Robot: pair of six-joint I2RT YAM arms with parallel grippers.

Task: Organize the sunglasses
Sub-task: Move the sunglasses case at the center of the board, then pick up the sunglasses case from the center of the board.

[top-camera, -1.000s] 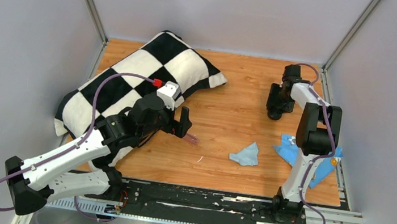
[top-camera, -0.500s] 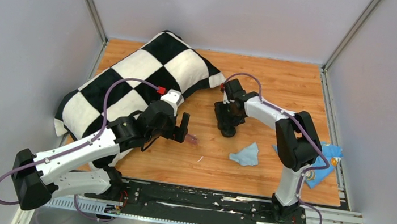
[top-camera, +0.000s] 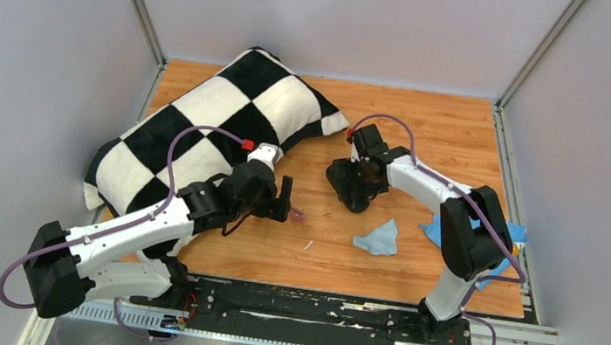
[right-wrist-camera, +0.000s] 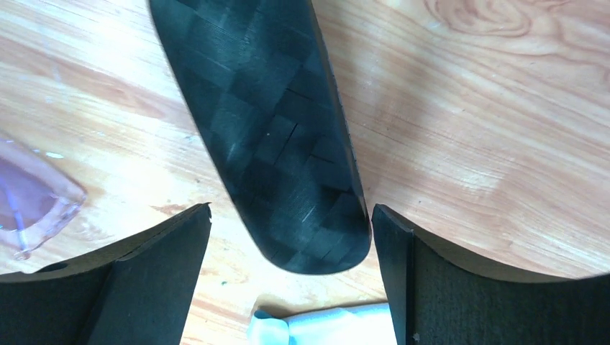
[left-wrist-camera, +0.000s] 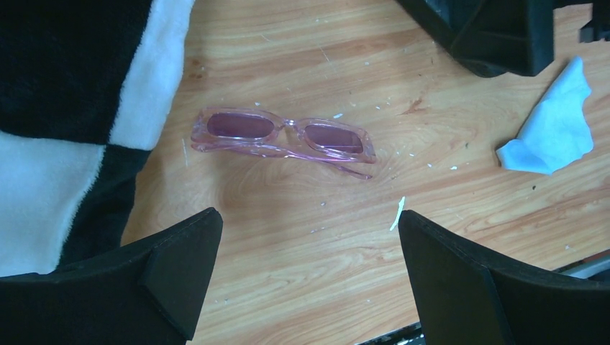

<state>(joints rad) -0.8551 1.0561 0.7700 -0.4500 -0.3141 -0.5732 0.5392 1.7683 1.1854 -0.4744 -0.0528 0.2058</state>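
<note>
1. Pinkish-purple, see-through sunglasses (left-wrist-camera: 284,135), folded, lying on the wooden table (top-camera: 431,126), just beside the edge of a black-and-white checked pillow (top-camera: 202,125).
2. Close by, wide-spread left gripper (left-wrist-camera: 308,230), holding nothing. Both black fingers at the bottom corners of its wrist view, the pair just ahead of the tips and clear of them, bare wood in between.
3. Near the table's middle, right gripper (right-wrist-camera: 289,212) set low over a dark case (right-wrist-camera: 266,108) with a woven pattern on its shell.
4. Jaws there also wide, straddling the rounded end of the case. Thin strip of bare wood between one finger and the shell, the other finger right at its edge. Not clamped on it.
5. Case near the sunglasses but apart from them, on the side away from the pillow. One corner of the pink frame just inside the left edge of the right wrist view.
6. Crumpled light blue cloth (top-camera: 379,237) near the case, on the side toward the arm bases, apart from the sunglasses.
7. Second blue cloth (top-camera: 444,234) by the table's right edge, partly hidden behind the right arm.
8. Small white scrap (left-wrist-camera: 397,213) on the wood, between the sunglasses and the crumpled cloth.
</note>
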